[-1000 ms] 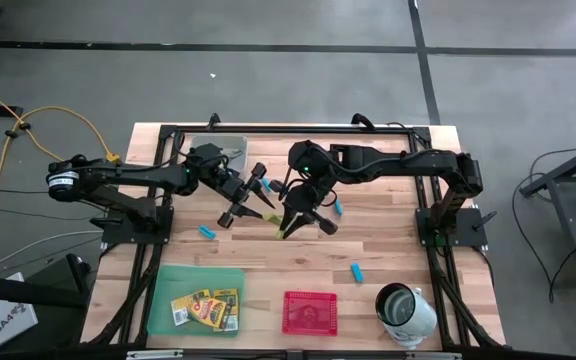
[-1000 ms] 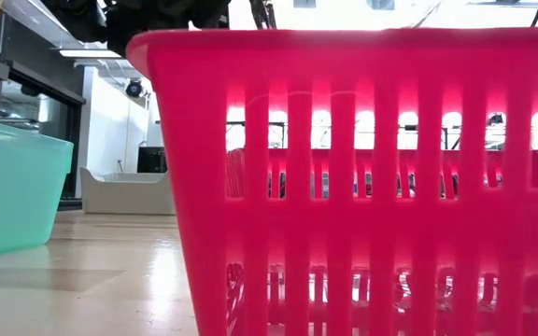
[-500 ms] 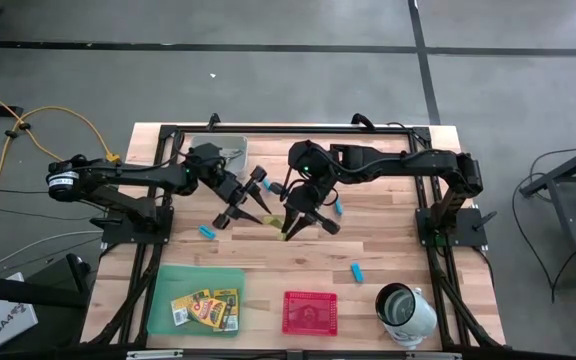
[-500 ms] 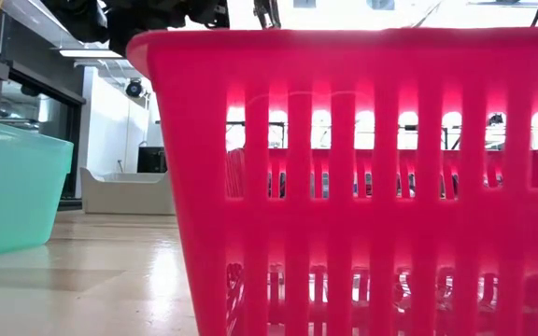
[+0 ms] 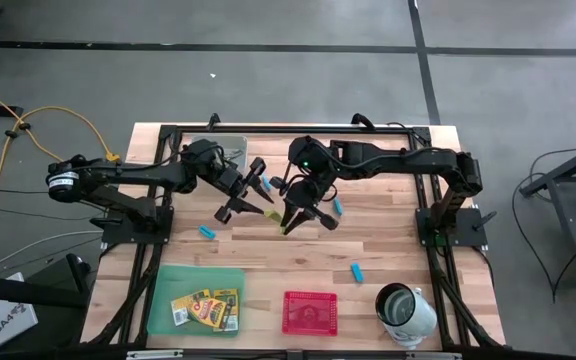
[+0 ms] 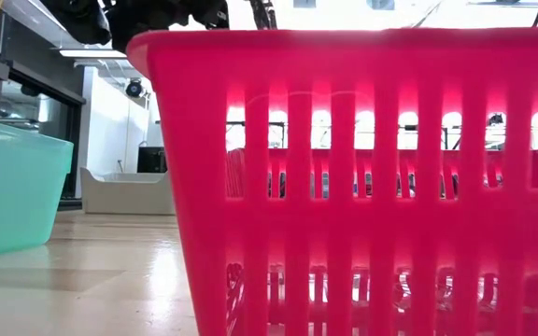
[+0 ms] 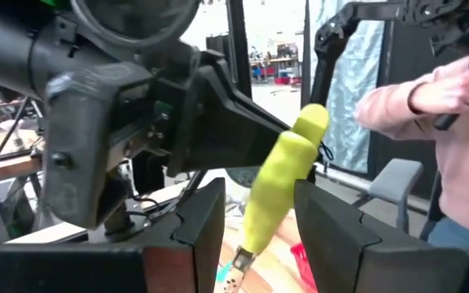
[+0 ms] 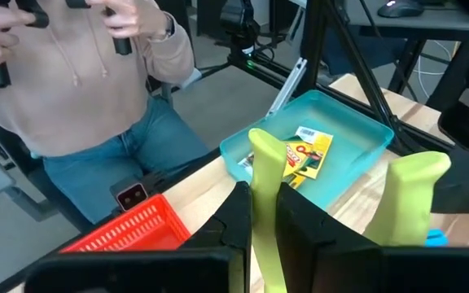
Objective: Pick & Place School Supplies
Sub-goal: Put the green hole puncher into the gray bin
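The step in hand looks like a hand-over in the air. The right gripper (image 5: 290,222) holds a tool (image 8: 265,207) with yellow-green handles above the middle of the surface (image 5: 388,250). Its jaws are closed tight on one handle. The other handle (image 8: 410,195) sticks out free beside it.

The left gripper (image 5: 240,196) is right next to it. Its jaws are partly open, and a handle (image 7: 279,187) of the tool sits in the gap between the two fingers (image 7: 200,224). They do not seem to touch it yet.

Next, I think the left jaws need to close on that handle. Then the right jaws can let go. If the right lets go too soon, the tool could drop.

The crayon boxes (image 5: 206,308) already lie in the green tray (image 5: 168,278). Blue pieces (image 5: 206,232) still lie on the surface, one to the left of the arms and another (image 5: 356,271) near the cup (image 5: 404,310). The red tray (image 5: 310,312) sits at the front. A person (image 8: 80,89) sits in front of the surface.
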`<action>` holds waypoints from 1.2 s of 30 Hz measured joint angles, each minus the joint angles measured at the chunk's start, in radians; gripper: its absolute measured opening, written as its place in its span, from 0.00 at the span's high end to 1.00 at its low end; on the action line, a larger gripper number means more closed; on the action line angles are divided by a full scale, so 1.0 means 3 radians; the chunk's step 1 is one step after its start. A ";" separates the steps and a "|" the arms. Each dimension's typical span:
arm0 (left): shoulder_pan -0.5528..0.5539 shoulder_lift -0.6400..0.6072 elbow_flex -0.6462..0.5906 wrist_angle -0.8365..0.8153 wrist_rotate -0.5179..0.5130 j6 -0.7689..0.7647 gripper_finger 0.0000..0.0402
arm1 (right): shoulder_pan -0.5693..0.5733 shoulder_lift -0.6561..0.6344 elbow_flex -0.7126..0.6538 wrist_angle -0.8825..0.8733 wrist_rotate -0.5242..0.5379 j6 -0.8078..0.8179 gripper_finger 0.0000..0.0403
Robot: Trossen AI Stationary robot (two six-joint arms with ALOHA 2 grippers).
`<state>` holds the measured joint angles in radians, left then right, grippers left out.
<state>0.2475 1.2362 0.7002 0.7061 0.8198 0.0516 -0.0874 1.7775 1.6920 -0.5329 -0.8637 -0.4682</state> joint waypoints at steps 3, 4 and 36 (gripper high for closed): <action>0.0001 0.0000 0.0000 0.0001 -0.0082 -0.0012 0.64 | -0.0037 0.0000 -0.0001 -0.0020 -0.0015 -0.0023 0.94; 0.0002 0.0000 0.0000 0.0001 -0.0140 -0.0025 0.64 | -0.0048 0.0000 -0.0001 -0.0028 -0.0015 -0.0023 0.94; 0.0345 0.0000 0.0000 -0.0057 0.0129 -0.0366 0.64 | -0.0104 -0.0128 -0.0003 -0.0244 0.0851 -0.0013 0.94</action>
<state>0.3510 1.2362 0.7002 0.6889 0.8586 -0.0583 -0.1184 1.7390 1.6913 -0.6062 -0.6083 -0.4720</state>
